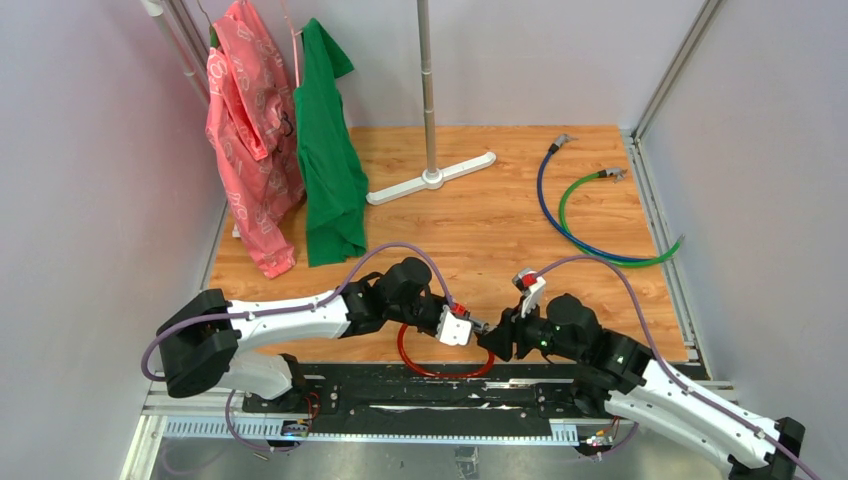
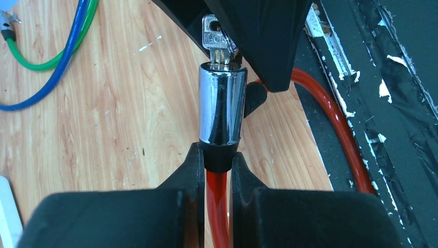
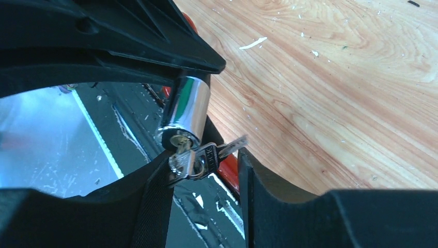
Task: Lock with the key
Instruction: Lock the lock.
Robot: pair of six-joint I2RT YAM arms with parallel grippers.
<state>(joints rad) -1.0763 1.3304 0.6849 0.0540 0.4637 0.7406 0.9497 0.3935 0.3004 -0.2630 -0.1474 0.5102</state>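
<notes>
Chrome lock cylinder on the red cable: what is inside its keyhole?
A small silvery-grey metal key stands in the end of the chrome lock cylinder; its head shows, and a second key sits beside it. The blade inside the cylinder is covered.

two robot arms meet over a wooden table, left gripper almost touching right gripper. a red cable loops just beneath them. a blue cable and green cable lie well beyond the right gripper.
</notes>
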